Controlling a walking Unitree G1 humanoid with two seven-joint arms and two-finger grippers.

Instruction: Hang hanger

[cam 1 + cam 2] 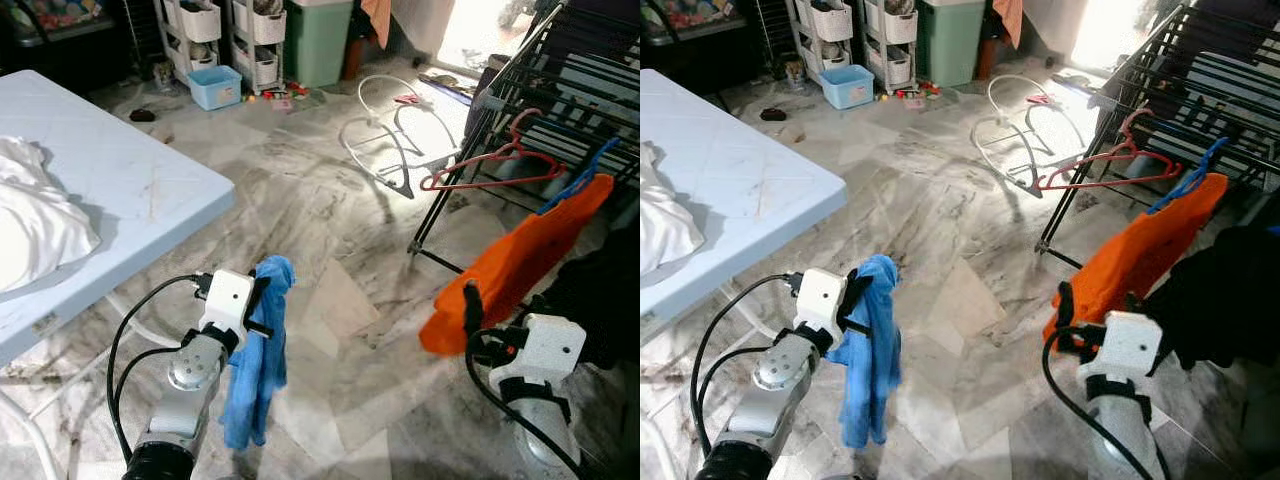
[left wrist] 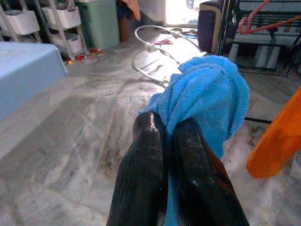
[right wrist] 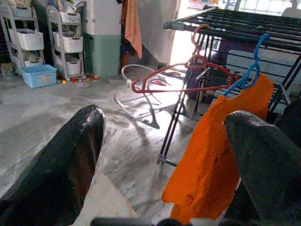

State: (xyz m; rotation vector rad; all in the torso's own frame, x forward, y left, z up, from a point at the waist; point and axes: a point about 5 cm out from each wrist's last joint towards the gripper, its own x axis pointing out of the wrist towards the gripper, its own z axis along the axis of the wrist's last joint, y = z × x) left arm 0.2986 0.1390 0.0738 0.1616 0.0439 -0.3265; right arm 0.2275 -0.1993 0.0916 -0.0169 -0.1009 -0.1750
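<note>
A bare red hanger (image 1: pixel 490 165) hangs from the edge of the black drying rack (image 1: pixel 570 90) at the right. Beside it a blue hanger (image 1: pixel 585 175) carries an orange garment (image 1: pixel 510 265) that drapes toward the floor. My left gripper (image 2: pixel 167 125) is shut on a blue cloth (image 1: pixel 258 370), which dangles from its fingers above the marble floor at the lower left. My right gripper (image 3: pixel 164 117) is open with nothing between its fingers. It is low at the right, just in front of the orange garment and facing the rack.
A light blue table (image 1: pixel 130 180) with a white cloth (image 1: pixel 30 220) stands at the left. A white tubular frame (image 1: pixel 385 130) lies on the floor before the rack. Storage drawers, a green bin (image 1: pixel 318 40) and a blue tub (image 1: pixel 215 87) line the far wall.
</note>
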